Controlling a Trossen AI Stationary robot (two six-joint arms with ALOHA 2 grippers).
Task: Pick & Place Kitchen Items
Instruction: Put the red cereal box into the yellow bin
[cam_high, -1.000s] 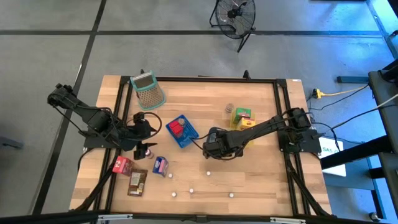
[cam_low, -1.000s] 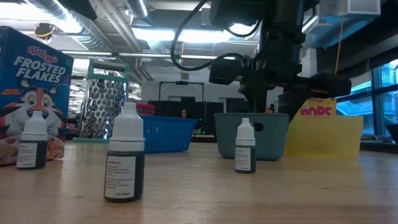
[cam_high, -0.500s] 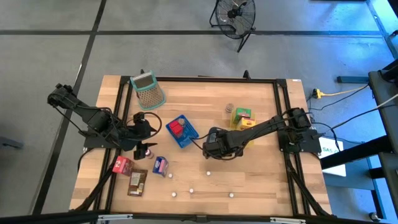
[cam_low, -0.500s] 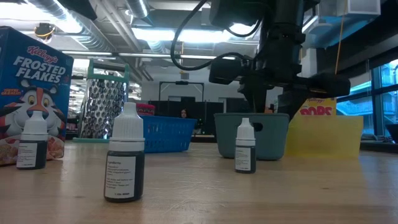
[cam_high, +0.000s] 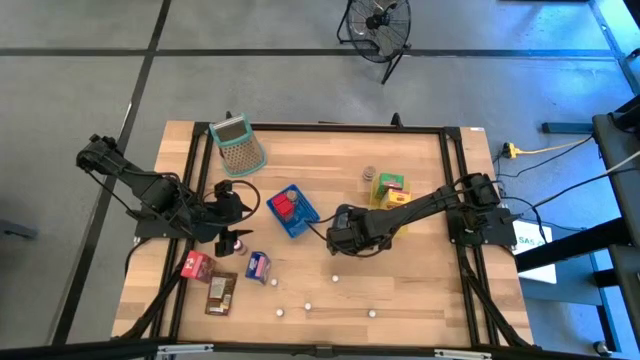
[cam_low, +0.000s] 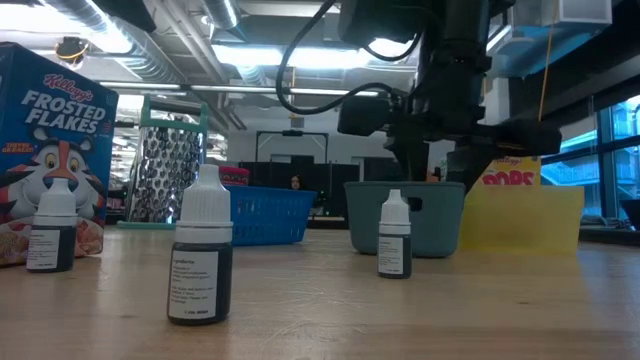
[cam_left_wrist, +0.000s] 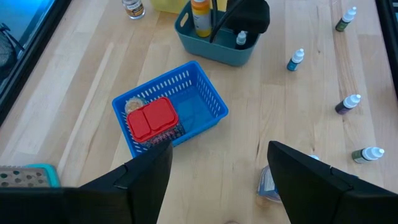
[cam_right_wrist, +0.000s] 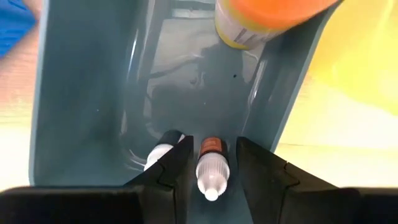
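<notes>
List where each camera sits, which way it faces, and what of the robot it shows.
High: overhead, straight down on the table; both arms, left gripper, right gripper.
Low: table height, looking level across; an arm descends over the teal bin, dropper bottles in front.
Left wrist: looks down past its open fingers at the blue basket.
Right wrist: looks into the teal bin; its part-open fingers stand either side of a small bottle.
Shared: the left wrist and low views both show the teal bin and blue basket.

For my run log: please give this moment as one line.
right gripper: part open around bottle, over teal bin | left gripper: open, empty, near blue basket
</notes>
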